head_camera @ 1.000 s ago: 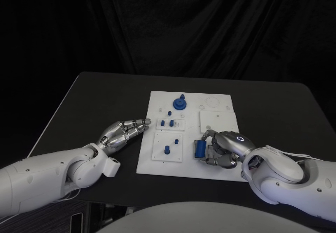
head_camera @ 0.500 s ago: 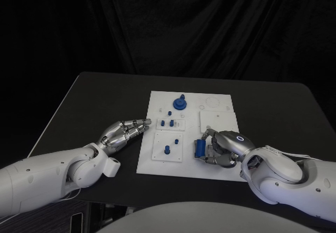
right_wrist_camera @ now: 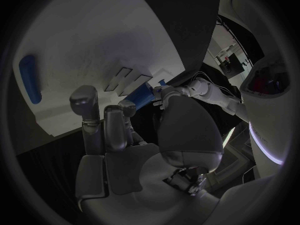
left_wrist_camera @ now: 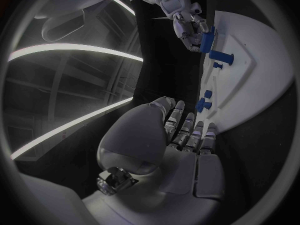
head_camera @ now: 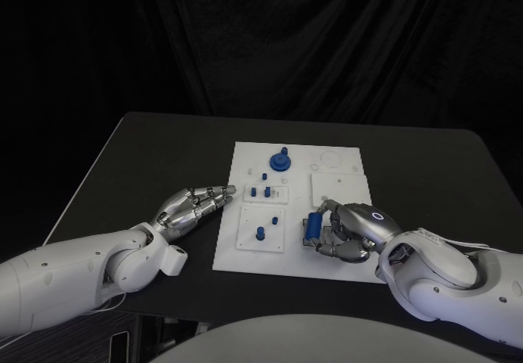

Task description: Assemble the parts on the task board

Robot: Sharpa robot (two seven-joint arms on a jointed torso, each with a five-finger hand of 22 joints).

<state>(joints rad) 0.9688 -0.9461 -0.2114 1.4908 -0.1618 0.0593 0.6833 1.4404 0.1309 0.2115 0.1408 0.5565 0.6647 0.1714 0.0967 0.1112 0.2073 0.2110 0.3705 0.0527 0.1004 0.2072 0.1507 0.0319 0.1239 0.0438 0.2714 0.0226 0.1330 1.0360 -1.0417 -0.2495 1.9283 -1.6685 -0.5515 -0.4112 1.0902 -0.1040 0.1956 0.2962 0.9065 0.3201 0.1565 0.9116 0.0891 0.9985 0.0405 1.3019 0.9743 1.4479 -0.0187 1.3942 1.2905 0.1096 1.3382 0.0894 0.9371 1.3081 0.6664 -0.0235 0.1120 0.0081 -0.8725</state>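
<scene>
The white task board (head_camera: 338, 181) lies mid-table. My right hand (head_camera: 351, 231) hovers over its near right corner and grips a blue cylindrical part (head_camera: 314, 224) between thumb and fingers; the part (right_wrist_camera: 142, 96) is tilted above the board. My left hand (head_camera: 196, 206) lies beside the board's left edge with fingers stretched out side by side, holding nothing. A round blue part (head_camera: 280, 161) stands at the board's far side. Small blue pegs (head_camera: 261, 192) stand in the middle, and two more (head_camera: 261, 231) on the near left plate. The left wrist view shows the right hand (left_wrist_camera: 184, 17) with its part (left_wrist_camera: 206, 39).
Black table (head_camera: 142, 159) surrounds the board, with bare room to the left, the right and the far side. No blue piece lies on the board's far right plate. A dark curtain hangs behind the table.
My right hand has shifted slightly and raised the blue part a little toward the board's far side. The left hand has not moved.
</scene>
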